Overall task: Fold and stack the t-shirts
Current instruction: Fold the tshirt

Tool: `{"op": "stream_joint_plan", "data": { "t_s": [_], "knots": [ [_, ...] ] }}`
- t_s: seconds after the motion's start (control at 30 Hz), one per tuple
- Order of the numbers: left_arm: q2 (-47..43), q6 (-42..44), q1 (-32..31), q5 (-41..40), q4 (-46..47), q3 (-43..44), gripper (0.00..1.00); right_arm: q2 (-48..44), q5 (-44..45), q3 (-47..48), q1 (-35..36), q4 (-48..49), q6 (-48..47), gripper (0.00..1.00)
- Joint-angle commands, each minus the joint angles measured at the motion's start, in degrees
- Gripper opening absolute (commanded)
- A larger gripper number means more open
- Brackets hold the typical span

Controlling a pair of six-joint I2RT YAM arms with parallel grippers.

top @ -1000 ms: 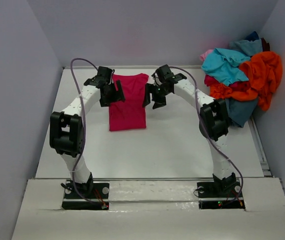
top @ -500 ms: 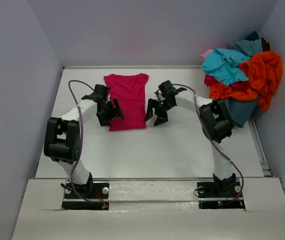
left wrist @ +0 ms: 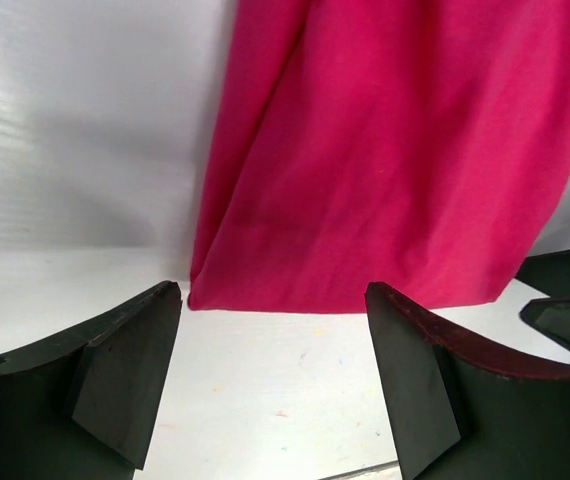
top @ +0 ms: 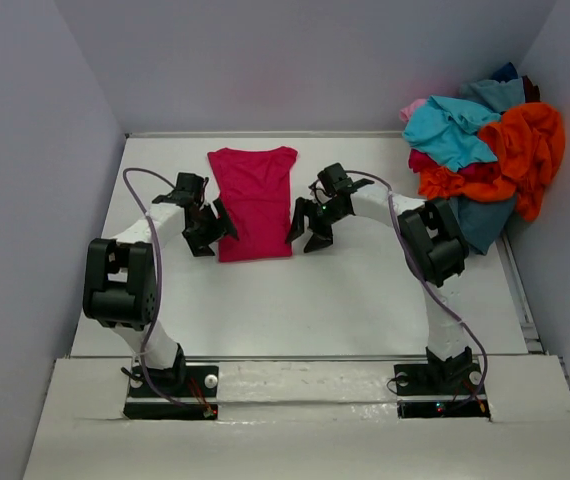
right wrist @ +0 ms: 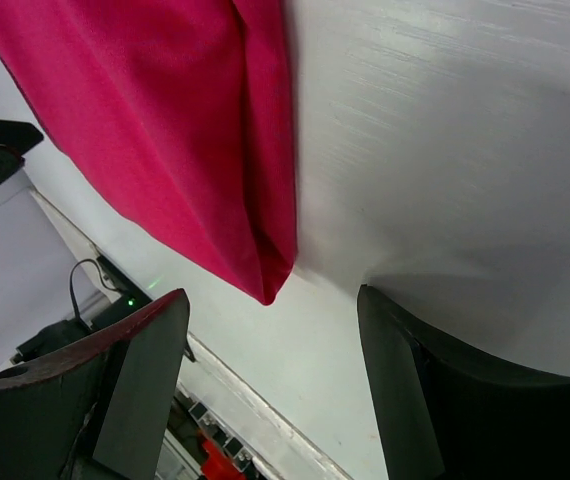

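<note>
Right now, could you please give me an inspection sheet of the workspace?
Surface: white table, flat; no spills seen.
Job's things: crimson t-shirt lies flat, folded lengthwise, between the arms; heap of t-shirts, unfolded, orange, turquoise and dark blue, in the far right corner.
Clutter: nothing seen.
Grippers: left end effector and right end effector both open, each by a near corner of the crimson shirt, holding nothing.
Cables: purple cables loop along each arm, clear of the cloth.
Surroundings: grey walls on three sides.
</note>
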Motion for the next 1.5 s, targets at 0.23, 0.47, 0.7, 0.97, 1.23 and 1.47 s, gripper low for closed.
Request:
{"op": "stream_joint_plan", "data": {
  "t_s": [0.23,0.47,0.7,0.97,1.23,1.47],
  "knots": [
    [-5.1,-0.7,3.7,2.3,-0.9,-6.0,0.86,-1.1,-2.9,-2.1,0.3,4.2,2.1,0.74],
    [-3.6,-0.7,4.2,4.1,1.4,-6.7,0.86,-1.1,-3.5,-3.6,0.8,5.4,3.1,0.74],
    [-0.6,-0.8,4.2,7.5,5.0,-8.0,0.86,-1.1,-4.8,-5.1,1.3,7.4,4.6,0.74],
    [1.2,-1.4,4.2,10.4,8.4,-9.2,0.86,0.2,-7.8,-7.1,1.3,11.6,7.5,0.74],
    [2.5,-1.9,4.2,11.5,9.3,-9.3,0.85,1.0,-8.1,-7.4,1.9,12.4,8.6,0.73],
    [1.4,-2.3,4.2,11.0,9.0,-10.1,0.82,2.0,-8.5,-8.3,1.9,14.5,10.4,0.62]
  ]
}}
